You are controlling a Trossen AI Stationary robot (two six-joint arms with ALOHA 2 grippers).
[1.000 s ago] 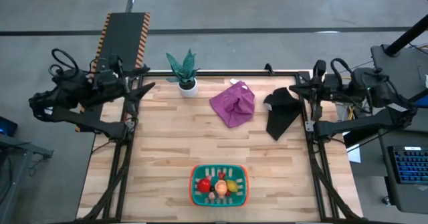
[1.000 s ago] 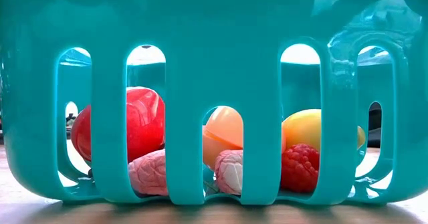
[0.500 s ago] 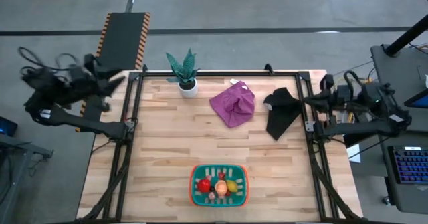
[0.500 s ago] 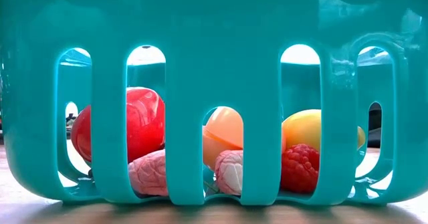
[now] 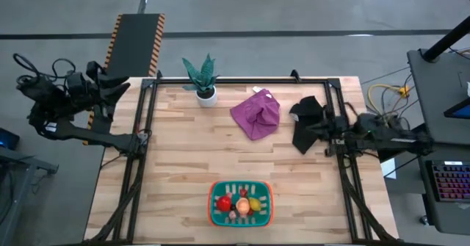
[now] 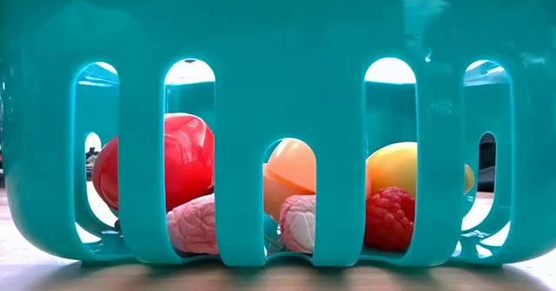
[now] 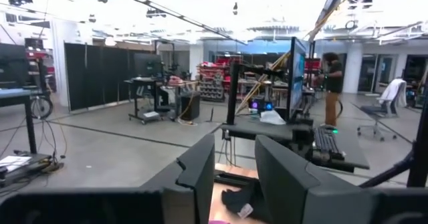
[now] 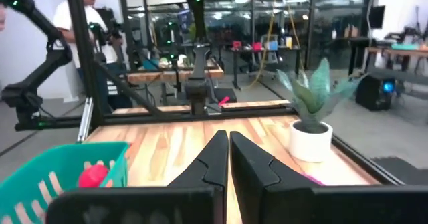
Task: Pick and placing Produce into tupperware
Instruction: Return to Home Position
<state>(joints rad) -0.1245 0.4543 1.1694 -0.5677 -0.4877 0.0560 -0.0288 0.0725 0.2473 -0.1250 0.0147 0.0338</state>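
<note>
High view: basket [image 5: 241,183] sits mid-table by the edge opposite the plant [image 5: 200,81], long axis running L–R, w/ the produce [image 5: 242,203] inside: red, peach-orange & yellow pieces show from above. Low view adds a raspberry-like piece [image 6: 391,217] & pale pink bits [image 6: 195,226] on the bottom. No loose produce seen on the table [image 5: 183,158]. Right gripper [image 5: 323,127] is at the table's right edge, over or just beside the black cloth [image 5: 302,142]. Its fingers are together per its wrist view & point across the table, w/ the basket well apart from it. Left gripper [image 5: 116,87] is off the table past the left corner on the plant's side, fingers apart w/ a clear gap, holding nothing. Right arm is the nearer to the basket. Purple cloth [image 5: 255,114] lies between plant & black cloth, well clear of the basket. Judgement: placing looks done. What's left is parking both arms, w/ nothing in the way. Only the black cloth near the right fingers might snag.
</note>
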